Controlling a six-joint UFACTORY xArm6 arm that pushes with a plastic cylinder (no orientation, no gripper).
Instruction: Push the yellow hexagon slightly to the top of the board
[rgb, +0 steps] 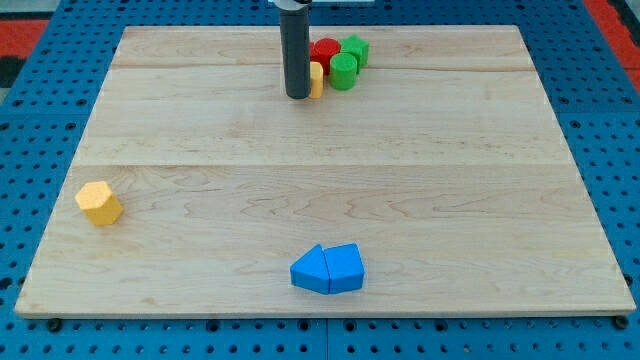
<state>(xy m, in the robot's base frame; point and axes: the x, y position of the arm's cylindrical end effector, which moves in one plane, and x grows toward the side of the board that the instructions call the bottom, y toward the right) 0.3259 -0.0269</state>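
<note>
our tip (298, 96) stood near the twelve o'clock edge of the desk (320, 200), at the lower end of the straight dark rod (296, 50), which came down from the view's top. we carried no hand at all, only that rod, so there was nothing to spread or press together. just at three o'clock of the tip, touching or nearly touching the rod, sat a small yellow block (316, 80), mostly hidden behind it, its shape not clear to us. further toward three o'clock a green cylinder (343, 71) stood beside that yellow block, with a red block (325, 51) behind them toward twelve o'clock and a second green block (355, 48) at the red one's three o'clock side; these four formed one tight cluster.

the yellow hexagon (99, 203) lay well apart from our tip, far off toward eight o'clock, near the nine o'clock edge of the desk, alone with bare wood around it. toward six o'clock from the tip, close to the desk's bottom edge, two blue blocks (328, 268) rested touching each other, side by side.
</note>
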